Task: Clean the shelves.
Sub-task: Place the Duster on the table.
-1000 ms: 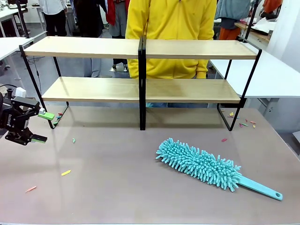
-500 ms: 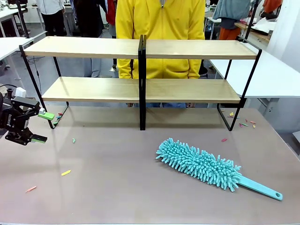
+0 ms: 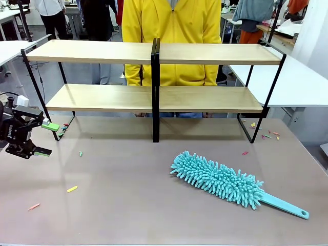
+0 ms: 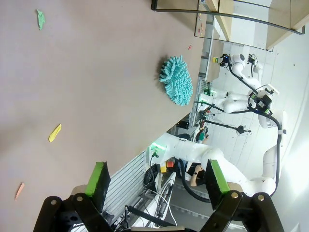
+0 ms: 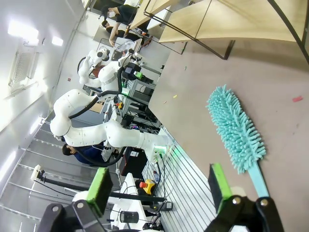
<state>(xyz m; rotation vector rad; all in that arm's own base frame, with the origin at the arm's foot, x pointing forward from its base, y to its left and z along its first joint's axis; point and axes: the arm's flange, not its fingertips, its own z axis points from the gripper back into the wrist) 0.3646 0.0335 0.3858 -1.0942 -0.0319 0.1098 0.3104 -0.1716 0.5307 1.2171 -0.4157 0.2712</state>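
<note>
- Behind the shelves (image 3: 154, 77) we see a person in a yellow top (image 3: 171, 31) standing at the far side of the surface (image 3: 133, 205), with white tables to either side.
- We find the shelves standing along the far part of the grey-brown surface, both tiers of light-wood boards bare, the black central post (image 3: 155, 89) reaching down to the surface.
- Near the shelves, in front of their right half, lies a teal duster (image 3: 225, 182), fluffy head toward the post and handle pointing away from the shelves.
- Small coloured scraps (image 3: 72, 188) are scattered in front of the shelves' left half, and more by their right foot.
- Our left gripper (image 3: 45, 138) hovers just off the shelves' left foot, above the surface, its fingers spread wide with nothing between them.
- From the right wrist view our right gripper (image 5: 159, 188) also has its fingers wide apart and empty, well in front of the shelves, with the duster lying between it and them.
</note>
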